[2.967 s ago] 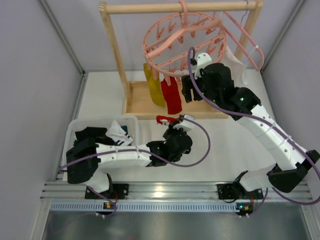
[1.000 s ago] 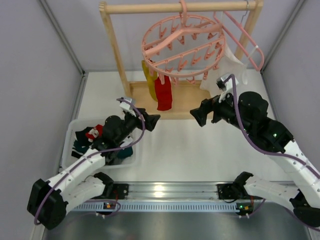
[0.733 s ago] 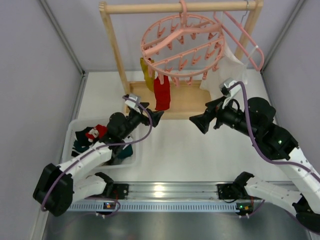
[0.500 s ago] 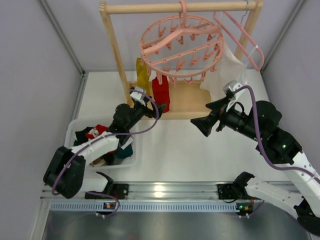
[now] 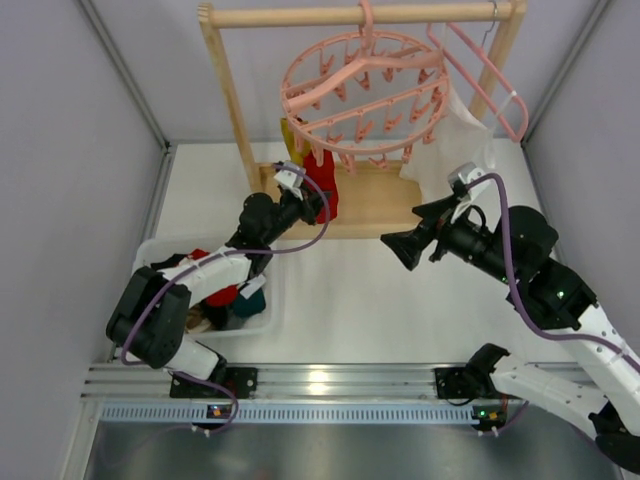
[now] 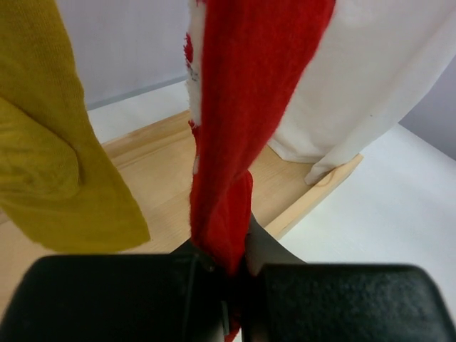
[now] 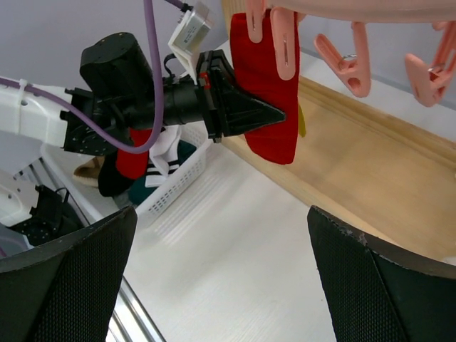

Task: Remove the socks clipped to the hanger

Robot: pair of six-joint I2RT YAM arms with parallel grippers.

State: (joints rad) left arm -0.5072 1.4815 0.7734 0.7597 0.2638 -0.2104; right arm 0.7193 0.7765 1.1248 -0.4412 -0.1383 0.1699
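in the white plastic basket [image 5: 150,247] by the left arm's base lie loose socks [image 5: 218,296], red, dark teal and striped. beyond it the left gripper [image 6: 231,265] pinches the lower end of the red fabric sock [image 7: 269,92], which hangs clipped to the round pink plastic drying ring [image 5: 360,62] beside a mustard yellow sock [image 6: 50,164]. the right gripper [image 5: 400,226] hovers spread wide, apart from both socks. the ring hangs from the wooden rack [image 5: 225,90].

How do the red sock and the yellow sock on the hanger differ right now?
The red sock is pinched low down by the left gripper; the yellow sock hangs untouched. The red sock shows white specks along one edge; the yellow sock looks plain. Both dangle under the hanger.
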